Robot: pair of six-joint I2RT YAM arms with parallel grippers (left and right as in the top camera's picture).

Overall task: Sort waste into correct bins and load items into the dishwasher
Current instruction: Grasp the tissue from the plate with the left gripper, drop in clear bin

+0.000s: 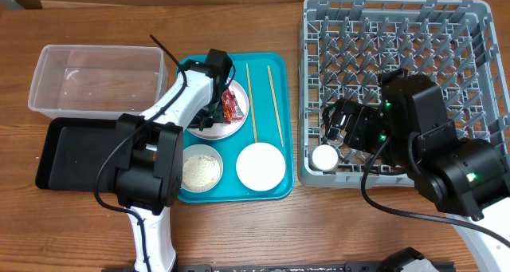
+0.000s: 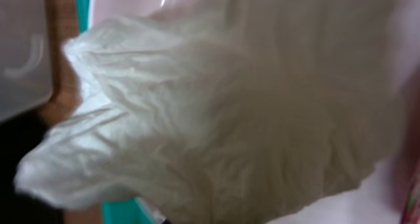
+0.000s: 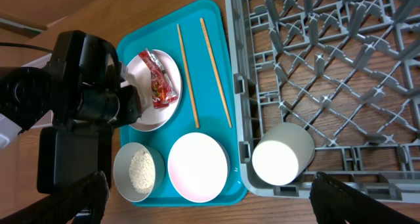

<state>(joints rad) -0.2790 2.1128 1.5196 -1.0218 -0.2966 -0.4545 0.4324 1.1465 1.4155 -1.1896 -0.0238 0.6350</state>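
Note:
My left gripper (image 1: 213, 106) is down on the round white plate (image 1: 237, 127) on the teal tray. It is shut on the crumpled white napkin (image 2: 216, 112), which fills the left wrist view and hides the fingers. The red snack wrapper (image 1: 232, 107) lies on the plate beside it. Two chopsticks (image 1: 251, 103) lie on the tray. A bowl with rice grains (image 1: 202, 169) and an empty white bowl (image 1: 260, 166) stand in front. The white cup (image 1: 325, 157) lies in the grey rack (image 1: 398, 33). My right gripper (image 1: 333, 128) is open above the cup (image 3: 282, 161).
The clear tub (image 1: 100, 80) stands at the far left with the black tray (image 1: 76, 152) in front of it. The teal tray (image 1: 267, 194) sits between them and the rack. The rack's upright pegs fill the right side.

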